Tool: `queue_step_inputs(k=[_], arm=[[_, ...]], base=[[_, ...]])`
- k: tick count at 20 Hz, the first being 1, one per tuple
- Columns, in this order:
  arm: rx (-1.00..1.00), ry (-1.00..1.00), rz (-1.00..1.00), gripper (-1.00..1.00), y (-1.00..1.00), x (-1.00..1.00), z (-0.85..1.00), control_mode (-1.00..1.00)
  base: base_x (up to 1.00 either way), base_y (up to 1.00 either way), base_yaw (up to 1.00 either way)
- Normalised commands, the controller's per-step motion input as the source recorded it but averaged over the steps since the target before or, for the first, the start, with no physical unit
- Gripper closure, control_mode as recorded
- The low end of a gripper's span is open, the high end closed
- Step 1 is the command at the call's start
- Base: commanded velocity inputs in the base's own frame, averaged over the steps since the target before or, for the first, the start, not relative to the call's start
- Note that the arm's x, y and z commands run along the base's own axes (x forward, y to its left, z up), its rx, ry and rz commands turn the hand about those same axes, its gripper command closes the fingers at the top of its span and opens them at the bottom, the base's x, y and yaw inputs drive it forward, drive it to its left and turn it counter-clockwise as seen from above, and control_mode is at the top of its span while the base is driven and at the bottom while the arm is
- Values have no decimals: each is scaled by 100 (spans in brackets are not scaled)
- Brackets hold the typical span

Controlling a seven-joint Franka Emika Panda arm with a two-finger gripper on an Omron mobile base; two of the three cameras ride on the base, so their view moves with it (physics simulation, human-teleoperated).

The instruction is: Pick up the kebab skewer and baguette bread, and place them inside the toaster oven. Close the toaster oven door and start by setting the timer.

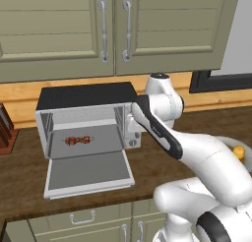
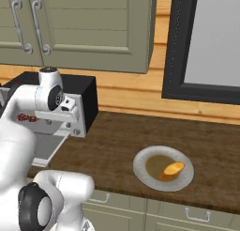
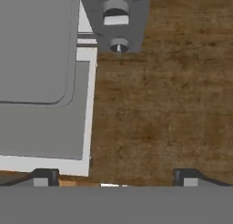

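The kebab skewer (image 1: 78, 140) is already lying inside the toaster oven (image 1: 88, 120). The gripper (image 3: 113, 176) is being held wide open and empty beside the toaster oven door (image 1: 88, 173), while the baguette bread (image 2: 172, 169), lying slantwise on its plate (image 2: 140, 171), is waiting well off to the right on the worktop (image 2: 140, 136).

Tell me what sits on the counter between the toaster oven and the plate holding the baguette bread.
Nothing: in the right base view, bare dark wood countertop runs from the toaster oven to the plate with the baguette bread.
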Motion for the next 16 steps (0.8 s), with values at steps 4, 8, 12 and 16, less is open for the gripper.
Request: queue_step_inputs(k=[4,8,12,16], arm=[[12,0,-52,-100,-100,-4,0,-100],[5,0,-36,-100,-100,-11,0,-100],[0,3,-30,-100,-100,-3,0,-100],[-2,3,-15,-100,-100,0,0,-100]], base=[[0,0,0],[0,0,0],[0,0,0],[0,0,0]])
